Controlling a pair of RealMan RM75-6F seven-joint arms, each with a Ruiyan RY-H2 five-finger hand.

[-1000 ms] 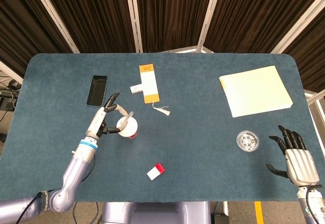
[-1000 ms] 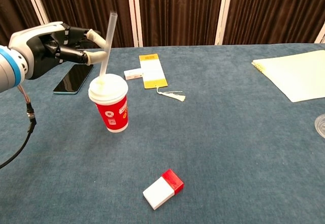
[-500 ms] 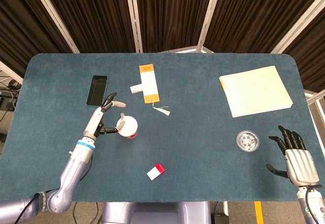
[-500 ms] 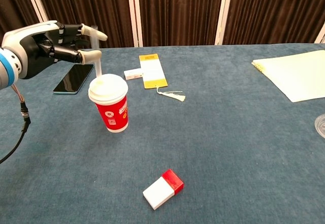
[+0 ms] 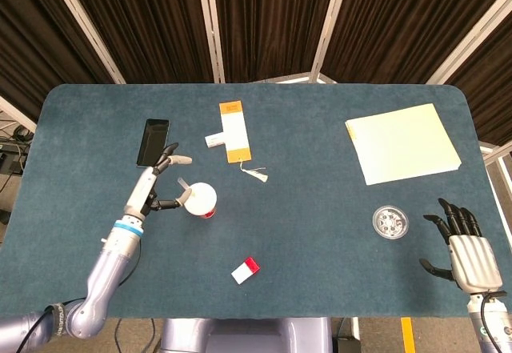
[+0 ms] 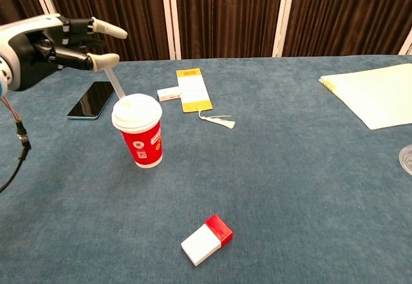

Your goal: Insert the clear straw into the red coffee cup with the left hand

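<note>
Red coffee cup stands upright on the blue table, white lid on. We see the clear straw sunk through the lid, its short top leaning toward the left hand. That hand hangs just beside it, fingers apart, holding nothing. Right hand rests spread near the table's edge, beside a small clear dish.

A: lighting ok? 
B: yeah, bright n even from overhead, only soft shadows under stuff. Curtains behind go rly dark.
A: blur?
B: nope, both views sharp, no glare, slight bending at the edges.
</note>
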